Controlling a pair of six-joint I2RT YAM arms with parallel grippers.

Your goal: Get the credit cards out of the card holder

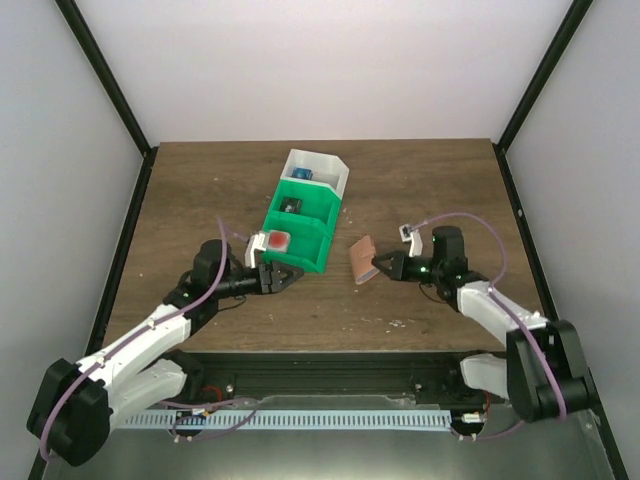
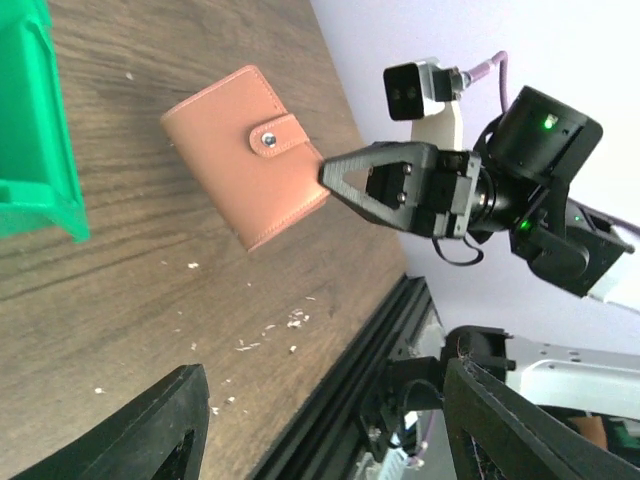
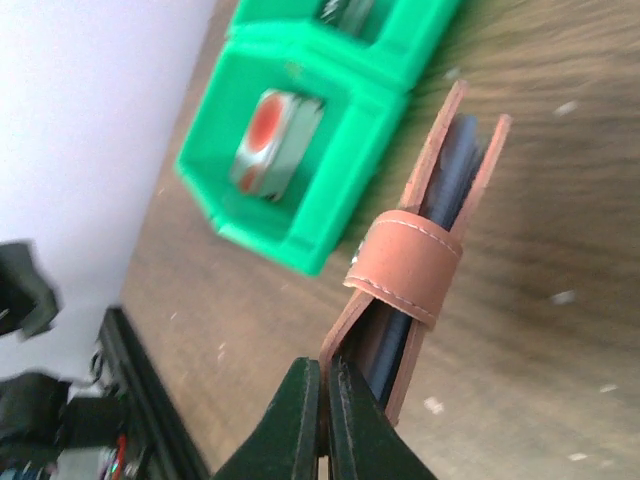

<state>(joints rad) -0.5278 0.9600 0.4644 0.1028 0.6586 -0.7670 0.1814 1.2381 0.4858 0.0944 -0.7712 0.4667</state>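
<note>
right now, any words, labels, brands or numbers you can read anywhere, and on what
None can be read.
The card holder shows only a plain strap with a metal snap, no brand.
The green bin and the red-faced block in it show no lettering.

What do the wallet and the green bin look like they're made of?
Wallet: leather or a leather look, matte salmon-brown, with visible stitching and a metal-looking snap. I can't tell whether it is real or imitation. Bin: hard moulded plastic, glossy green, with smooth thin walls that show a slight sheen.
</note>
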